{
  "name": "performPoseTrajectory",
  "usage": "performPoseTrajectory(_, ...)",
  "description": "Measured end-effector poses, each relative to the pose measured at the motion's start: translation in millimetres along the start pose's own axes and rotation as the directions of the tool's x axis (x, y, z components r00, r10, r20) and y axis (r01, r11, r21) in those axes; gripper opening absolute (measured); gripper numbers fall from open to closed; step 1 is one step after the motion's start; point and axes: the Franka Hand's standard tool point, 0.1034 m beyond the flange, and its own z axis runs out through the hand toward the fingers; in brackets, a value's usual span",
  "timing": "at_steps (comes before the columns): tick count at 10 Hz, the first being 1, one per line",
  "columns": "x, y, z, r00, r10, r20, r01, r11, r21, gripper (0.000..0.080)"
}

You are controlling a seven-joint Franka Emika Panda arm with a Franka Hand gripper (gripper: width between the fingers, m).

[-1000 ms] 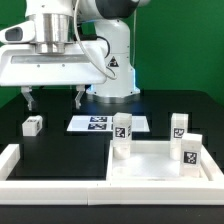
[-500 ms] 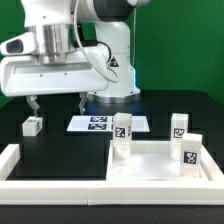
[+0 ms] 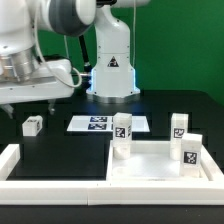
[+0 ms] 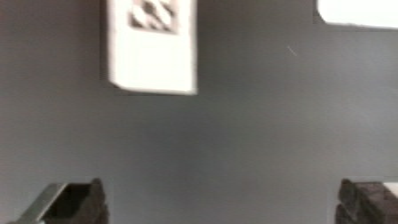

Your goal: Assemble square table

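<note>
— Since half a second ago the arm has swung toward the exterior view's left, and the hand [image 3: 27,101] now hangs above the counter [image 3: 70,148], over the loose small leg [image 3: 32,125].

— Is it holding anything?

— No. From the wrist its two fingertips [image 4: 71,203] stand spread wide with bare dark counter between them, pinching nothing.

— Where is the square table?

— Its tray-like top [image 3: 164,168] lies on the counter at the exterior view's lower right, rim up. Three tagged legs stand upright at it: one [image 3: 122,128] at the far corner nearer the middle, one [image 3: 179,125] at the other far corner, and one [image 3: 189,150] by the exterior view's right edge. I can't tell whether they are seated in the corner holes or only standing beside them.

— And the fourth leg?

— Well apart from the top, lying alone at the exterior view's left.

— Anything else?

— The marker board [image 3: 108,123] lies flat between that leg and the top. A long white rail [image 3: 40,170] runs along the near edge. The wrist view is blurred; the pale slab [image 4: 153,45] in it is probably the loose small leg.
</note>
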Motion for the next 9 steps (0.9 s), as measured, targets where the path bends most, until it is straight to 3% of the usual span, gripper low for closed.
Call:
performPoseTrajectory(2,4.0,-10.3,1.1,0.993,-0.002,0.117,-0.001,1.0,0.024,0.0649)
performPoseTrajectory(6,3.1,-6.5,5.5,0.992,0.003,0.128,-0.006,1.0,0.022,0.0649)
performPoseTrajectory(8,-9.7,6.7,23.9,0.979,0.04,0.198,-0.047,0.998,0.029,0.0649)
performPoseTrajectory(9,-15.2,5.4,29.6,0.968,0.068,0.242,-0.08,0.996,0.041,0.0649)
